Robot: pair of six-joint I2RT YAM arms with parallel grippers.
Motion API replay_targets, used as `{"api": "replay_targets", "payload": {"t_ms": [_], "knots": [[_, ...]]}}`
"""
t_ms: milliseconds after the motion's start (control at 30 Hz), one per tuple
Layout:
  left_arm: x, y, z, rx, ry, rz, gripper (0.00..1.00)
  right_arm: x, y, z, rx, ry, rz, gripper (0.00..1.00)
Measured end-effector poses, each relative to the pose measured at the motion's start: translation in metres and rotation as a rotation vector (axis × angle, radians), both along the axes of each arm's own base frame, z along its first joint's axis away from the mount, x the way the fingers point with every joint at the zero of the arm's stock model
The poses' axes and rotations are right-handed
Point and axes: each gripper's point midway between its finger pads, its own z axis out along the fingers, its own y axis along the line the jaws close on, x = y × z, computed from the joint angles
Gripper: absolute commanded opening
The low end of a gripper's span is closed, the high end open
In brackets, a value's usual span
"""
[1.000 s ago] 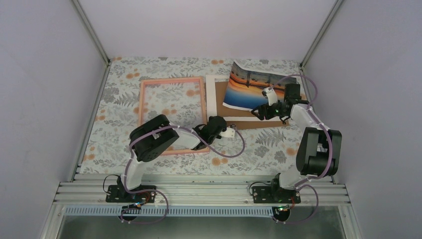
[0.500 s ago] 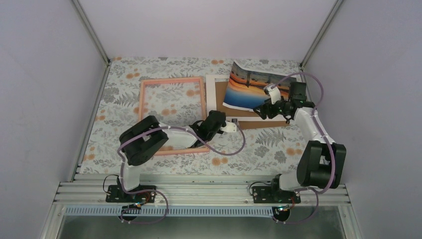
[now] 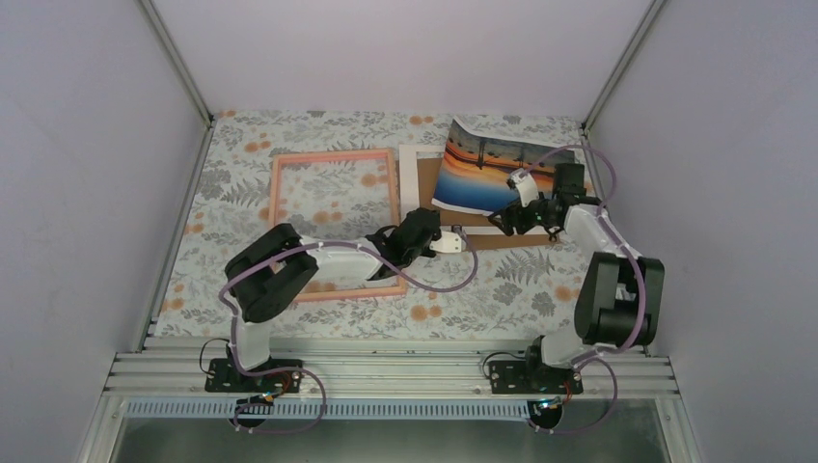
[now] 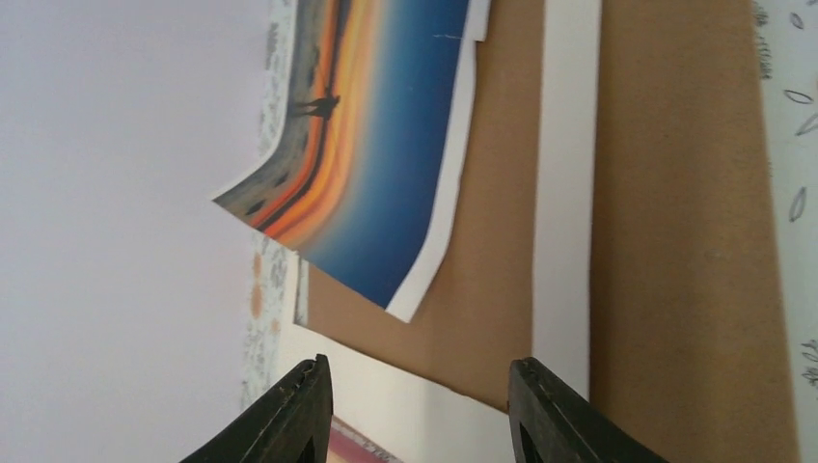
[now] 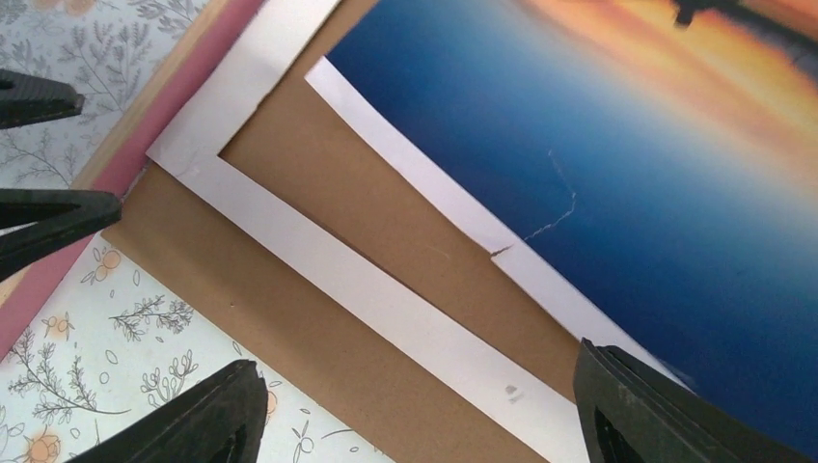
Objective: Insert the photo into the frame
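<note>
Photo: your photo (image 3: 482, 169) is at the far right of the table, picture side up. It lies skewed across the brown backing board (image 3: 424, 193) and the white mat (image 3: 408, 183). Its near white edge rests on the board and its far corner curls up off the surface.
Photo edge: in the right wrist view, a thin crease or tear line runs from that white edge into the blue.
Frame: the pink frame (image 3: 333, 154) lies flat on the floral tablecloth (image 3: 231, 183), left of the mat and just beside it. The flower pattern shows through its middle, and the photo is not in it.
Left arm: your left arm (image 3: 328, 260) crosses over the frame's near right corner.
Left gripper: the left gripper (image 4: 417, 362) is at the near left corner of the board and points toward the photo. Its jaws are spread with nothing pinched, and the board and a strip of mat show through the gap.
Right gripper: the right gripper (image 5: 415, 362) is well above the board's near edge with its jaws wide apart. Mat and board fill the gap between them. One finger is over the photo's near edge, and you can't tell from here whether it touches the print.
Grippers together: the left gripper's two black fingertips show at the left edge of the right wrist view, over the frame's edge.
</note>
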Motion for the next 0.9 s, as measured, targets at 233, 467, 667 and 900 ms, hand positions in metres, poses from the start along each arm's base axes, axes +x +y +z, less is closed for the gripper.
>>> {"api": "replay_targets", "payload": {"t_ms": [233,467,667,900], "knots": [[0.001,-0.005,-0.036,0.041,0.053,0.002,0.49,0.004,0.004,-0.036,0.074,0.144,-0.044,0.66],[0.003,-0.001,-0.063,0.088,0.064,0.016,0.51,0.024,0.029,-0.039,0.183,0.196,-0.05,0.39],[0.007,-0.001,-0.062,0.085,0.037,0.028,0.53,0.02,0.065,-0.065,0.259,0.323,-0.018,0.23],[0.013,-0.003,-0.065,0.089,0.002,0.039,0.56,0.012,0.073,-0.098,0.299,0.447,-0.043,0.15]]}}
